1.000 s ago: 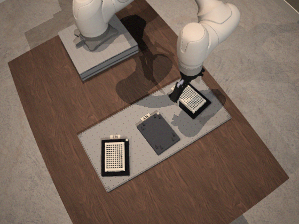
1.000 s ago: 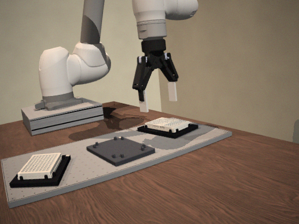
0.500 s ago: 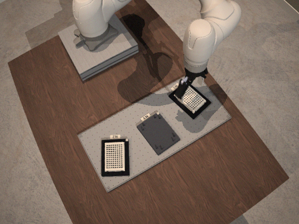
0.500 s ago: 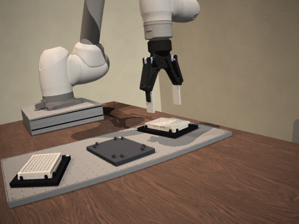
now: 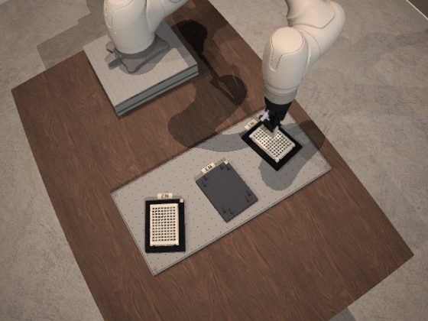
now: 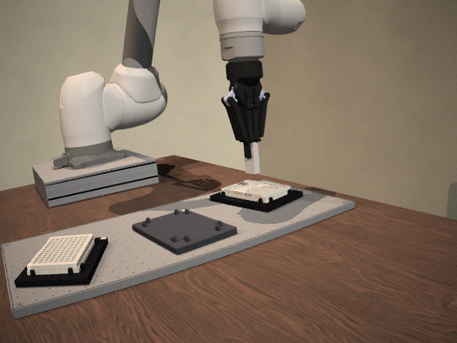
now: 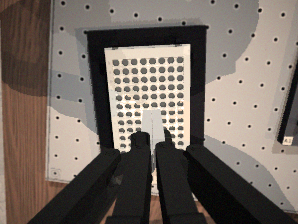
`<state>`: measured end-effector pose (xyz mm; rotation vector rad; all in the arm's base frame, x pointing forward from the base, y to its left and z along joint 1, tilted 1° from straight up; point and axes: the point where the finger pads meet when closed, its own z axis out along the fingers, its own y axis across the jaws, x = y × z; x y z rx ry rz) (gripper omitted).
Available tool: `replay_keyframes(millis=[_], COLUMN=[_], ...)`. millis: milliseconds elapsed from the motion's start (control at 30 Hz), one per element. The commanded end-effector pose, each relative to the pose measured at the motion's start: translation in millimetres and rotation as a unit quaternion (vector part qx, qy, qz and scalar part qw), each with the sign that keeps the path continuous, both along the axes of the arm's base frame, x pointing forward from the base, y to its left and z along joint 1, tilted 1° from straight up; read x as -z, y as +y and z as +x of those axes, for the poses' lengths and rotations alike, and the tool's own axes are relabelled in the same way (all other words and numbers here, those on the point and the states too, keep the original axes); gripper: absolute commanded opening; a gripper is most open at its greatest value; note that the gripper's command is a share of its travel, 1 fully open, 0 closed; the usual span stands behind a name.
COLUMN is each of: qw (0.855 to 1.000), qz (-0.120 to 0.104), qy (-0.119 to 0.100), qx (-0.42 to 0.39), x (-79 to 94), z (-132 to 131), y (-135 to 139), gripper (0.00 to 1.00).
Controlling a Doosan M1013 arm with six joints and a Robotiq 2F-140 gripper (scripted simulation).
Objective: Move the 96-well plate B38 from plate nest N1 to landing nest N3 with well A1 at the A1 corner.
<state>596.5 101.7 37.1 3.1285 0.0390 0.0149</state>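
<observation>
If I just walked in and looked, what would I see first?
First the big white arm reaching down, its black gripper pinched shut on nothing, hanging above the white 96-well plate B38 in the black nest N1 at the far end of the grey deck. Then the dark landing nest N3 in the middle with no plate on it, and the plate B83 at the near end.
</observation>
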Motion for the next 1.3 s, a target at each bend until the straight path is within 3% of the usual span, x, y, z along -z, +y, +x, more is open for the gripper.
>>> replay_keyframes(millis=[0,833,867,1267], qw=[1.0,1.0,1.0,1.0], qz=[-0.001,-0.001,-0.001,-0.001], qy=[-0.001,-0.001,-0.001,-0.001], qx=[0.0,0.0,0.0,0.0], x=[1.7,1.7,1.7,1.7], z=[2.5,2.5,2.5,2.5], y=[0.7,0.7,0.7,0.7], gripper=[0.0,0.0,0.66,0.66])
